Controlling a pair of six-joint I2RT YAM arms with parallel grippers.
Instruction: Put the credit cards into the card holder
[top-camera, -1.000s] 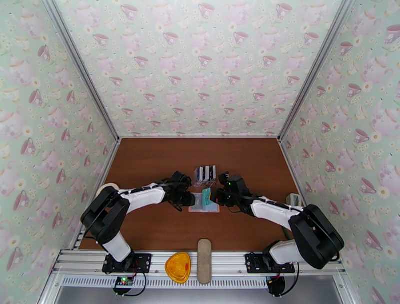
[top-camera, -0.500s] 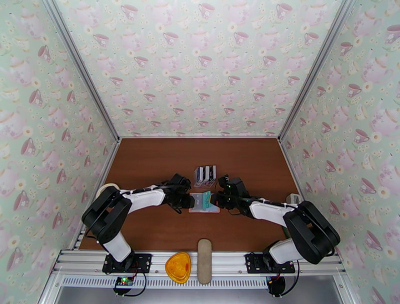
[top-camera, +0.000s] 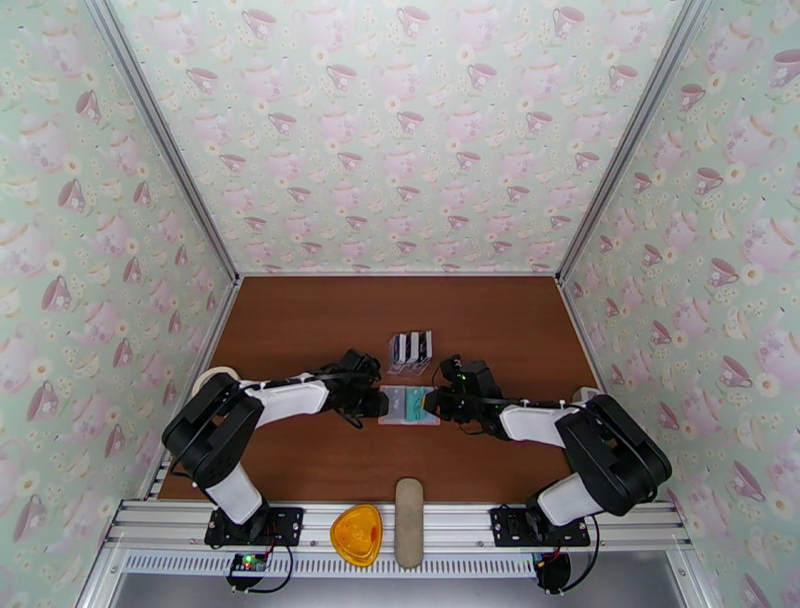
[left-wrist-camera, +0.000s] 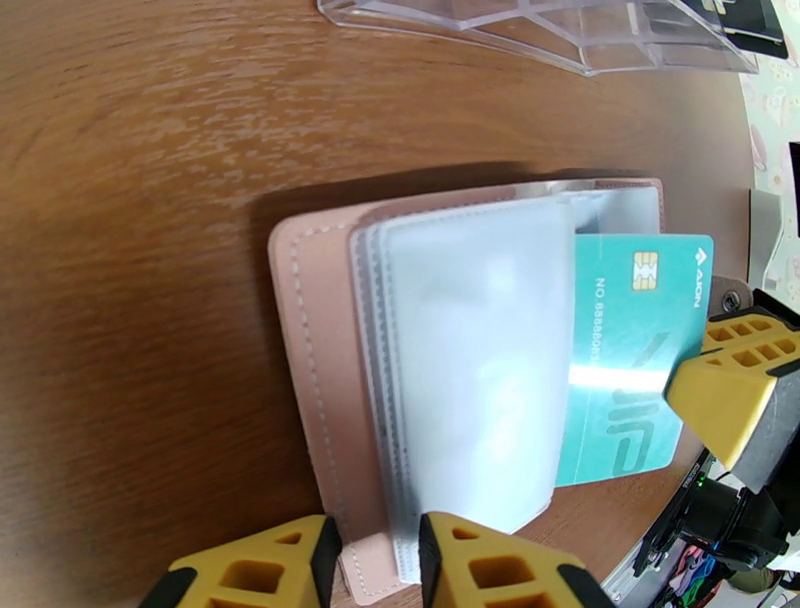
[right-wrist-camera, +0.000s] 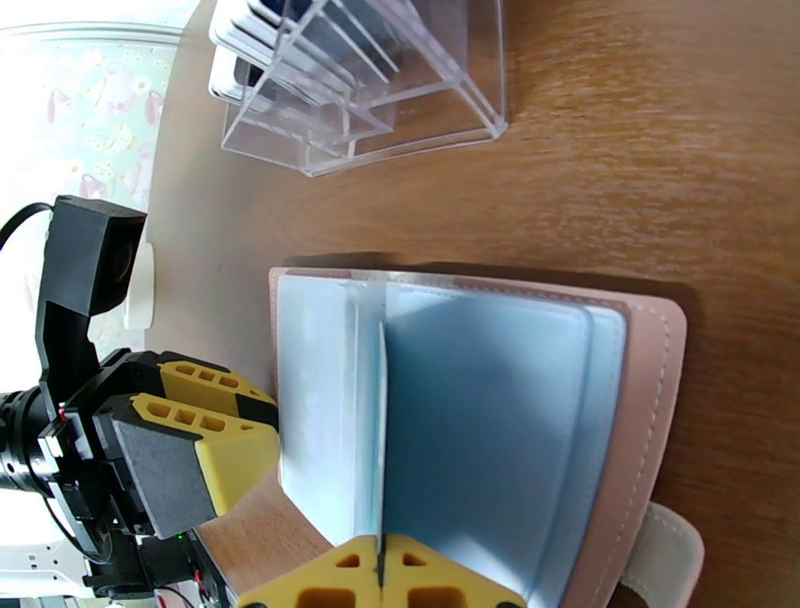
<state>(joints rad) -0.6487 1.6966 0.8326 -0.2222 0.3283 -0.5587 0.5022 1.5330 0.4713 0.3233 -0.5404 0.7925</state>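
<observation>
The pale pink card holder (top-camera: 408, 407) lies open at mid-table, its translucent sleeves (left-wrist-camera: 470, 350) fanned up. My left gripper (left-wrist-camera: 375, 545) is partly open at the holder's left edge, a clear gap between its fingers, and it appears again in the right wrist view (right-wrist-camera: 235, 430). My right gripper (right-wrist-camera: 380, 565) is shut on a teal credit card (left-wrist-camera: 640, 330), which is slid partway under a sleeve. That card shows edge-on (right-wrist-camera: 382, 430) between the sleeves. The other credit cards (top-camera: 411, 347) stand in a clear rack (right-wrist-camera: 400, 90) just behind the holder.
A long beige oval case (top-camera: 408, 522) and an orange piece (top-camera: 357, 533) rest on the front rail. A white roll (top-camera: 210, 378) lies at the table's left edge. A small white object (top-camera: 588, 396) sits at the right edge.
My right gripper has dropped lower and brought the teal card down with it, still tilted up from the holder. My left gripper has barely moved.
</observation>
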